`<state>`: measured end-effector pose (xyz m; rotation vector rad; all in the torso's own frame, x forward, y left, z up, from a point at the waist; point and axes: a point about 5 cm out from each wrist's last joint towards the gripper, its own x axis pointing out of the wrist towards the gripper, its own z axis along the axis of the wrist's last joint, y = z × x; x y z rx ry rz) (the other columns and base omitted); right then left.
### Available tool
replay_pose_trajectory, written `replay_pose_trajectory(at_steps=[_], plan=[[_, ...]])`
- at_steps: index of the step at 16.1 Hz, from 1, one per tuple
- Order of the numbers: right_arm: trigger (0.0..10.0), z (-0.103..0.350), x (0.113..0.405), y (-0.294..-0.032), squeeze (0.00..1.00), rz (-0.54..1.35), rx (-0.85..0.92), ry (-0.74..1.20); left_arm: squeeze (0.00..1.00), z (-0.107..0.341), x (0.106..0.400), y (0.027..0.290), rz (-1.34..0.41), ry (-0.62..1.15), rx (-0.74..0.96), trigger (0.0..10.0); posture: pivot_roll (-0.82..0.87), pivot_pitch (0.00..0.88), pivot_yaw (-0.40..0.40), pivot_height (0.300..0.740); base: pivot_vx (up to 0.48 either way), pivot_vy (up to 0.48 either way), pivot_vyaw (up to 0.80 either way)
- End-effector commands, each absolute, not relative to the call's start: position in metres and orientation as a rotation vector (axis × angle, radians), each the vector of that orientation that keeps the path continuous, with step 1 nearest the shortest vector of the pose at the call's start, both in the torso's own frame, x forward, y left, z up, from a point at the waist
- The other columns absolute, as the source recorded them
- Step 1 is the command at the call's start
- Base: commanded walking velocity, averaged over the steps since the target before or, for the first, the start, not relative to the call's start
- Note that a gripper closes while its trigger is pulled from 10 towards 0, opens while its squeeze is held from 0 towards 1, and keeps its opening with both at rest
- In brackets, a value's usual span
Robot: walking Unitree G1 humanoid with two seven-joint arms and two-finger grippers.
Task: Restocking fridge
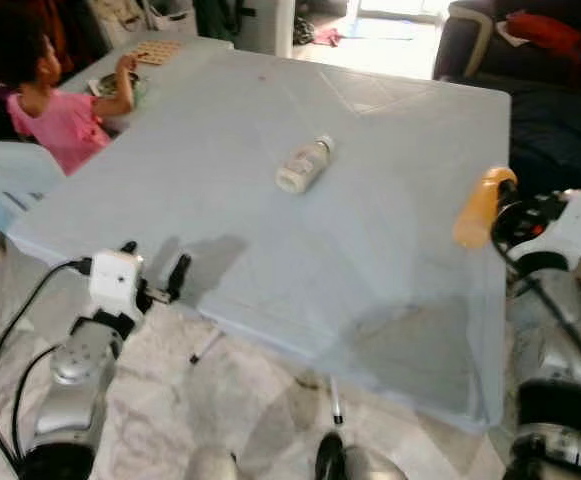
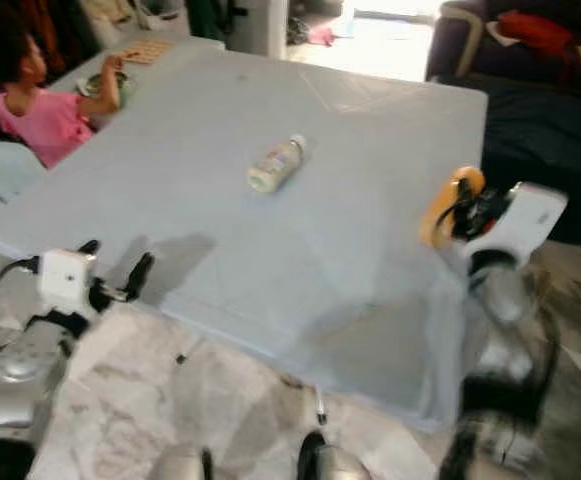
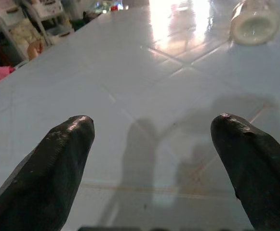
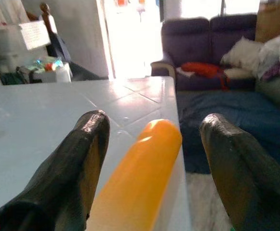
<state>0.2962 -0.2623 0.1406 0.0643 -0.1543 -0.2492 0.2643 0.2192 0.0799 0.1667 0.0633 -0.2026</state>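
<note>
Early on: the right gripper, jaws wide, brackets but hasn't closed on the orange bottle at frame right, the white bottle lies mid-surface, and the left gripper hangs spread, empty.

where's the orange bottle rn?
The orange bottle sits at the table's right edge in the eye views, between the right gripper's open fingers, well right of the white bottle lying mid-table.

White bottle lying on its side mid-table. Orange bottle being held at table's right edge, between right gripper's fingers.
</note>
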Motion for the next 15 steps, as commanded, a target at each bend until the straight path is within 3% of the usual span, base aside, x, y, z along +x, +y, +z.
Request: replay_pose_trajectory(at_steps=[1,2,4,9,15], plan=[[10.0,0.150,0.292,-0.249,0.00,-0.225,0.044,-0.180,0.00,0.085,0.262,0.222,-0.179,0.058,0.166,10.0,0.04,0.007,0.040,0.740,0.000,0.000,0.00],[10.0,0.145,0.282,-0.231,0.00,-0.181,0.035,-0.170,0.00,0.088,0.256,0.220,-0.194,0.052,0.151,10.0,0.03,0.005,0.046,0.740,0.000,0.000,0.00],[10.0,0.138,0.274,-0.219,0.00,-0.179,0.038,-0.143,0.00,0.090,0.251,0.215,-0.229,0.036,0.137,10.0,0.02,0.001,0.042,0.740,0.000,0.000,0.00],[10.0,0.146,0.274,-0.221,0.00,-0.231,0.030,-0.106,0.00,0.093,0.251,0.208,-0.208,0.050,0.090,10.0,0.03,0.000,0.021,0.740,0.000,0.000,0.00],[10.0,0.148,0.275,-0.217,0.00,-0.226,0.020,-0.090,0.00,0.093,0.255,0.206,-0.204,0.050,0.081,10.0,0.01,0.000,0.014,0.740,0.000,-0.436,-0.10]])
